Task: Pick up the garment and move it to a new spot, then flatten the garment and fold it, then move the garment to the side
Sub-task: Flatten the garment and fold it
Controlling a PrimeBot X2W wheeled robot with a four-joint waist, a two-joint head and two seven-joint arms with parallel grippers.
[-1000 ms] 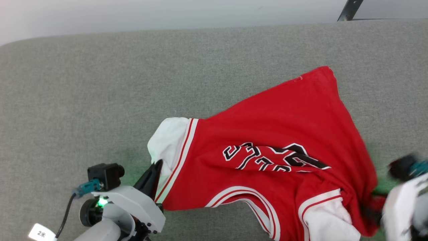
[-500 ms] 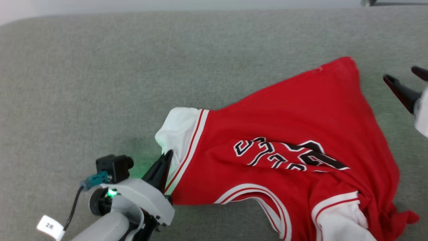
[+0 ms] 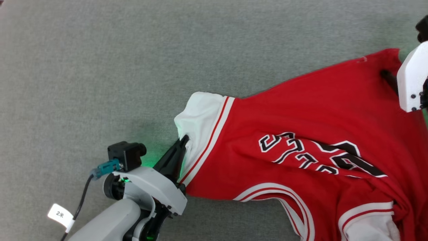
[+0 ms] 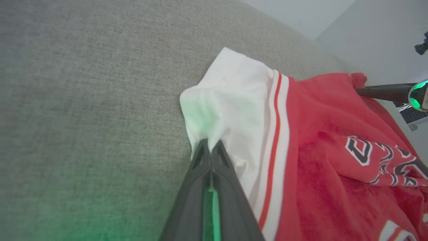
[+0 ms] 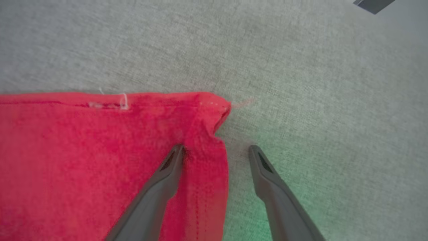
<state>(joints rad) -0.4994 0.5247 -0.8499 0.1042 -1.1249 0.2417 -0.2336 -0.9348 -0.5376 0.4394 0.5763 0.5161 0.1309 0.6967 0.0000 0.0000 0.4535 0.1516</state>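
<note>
The shirt [image 3: 301, 117] lies rumpled on the grey worktop [image 3: 100, 67]. The left hand [image 4: 210, 149], pressed together, pinches its white sleeve [image 4: 234, 100]. The right hand [image 5: 215, 150], spread, straddles the hem corner [image 5: 214, 107]. This looks like flattening; next the right hand should close and pull taut.

saw the garment [image 3: 301, 110] as soft matt knit cloth, faintly fuzzy on the red body, smoother on the white sleeve [image 4: 234, 100], with striped trim and lettering of a flatter finish, and a few loose threads fraying at the hem [image 5: 150, 97]. found the surface [image 3: 100, 67] beneath covered in grey woven fabric, matt and slightly coarse, of fine even weave. noted dark matt plastic on the fingers of the left gripper [image 4: 210, 145] and right gripper [image 5: 216, 147], smooth pale plastic with a dull sheen on the left wrist housing [image 3: 157, 187], and a small white tag [image 3: 60, 214] like paper.
</note>
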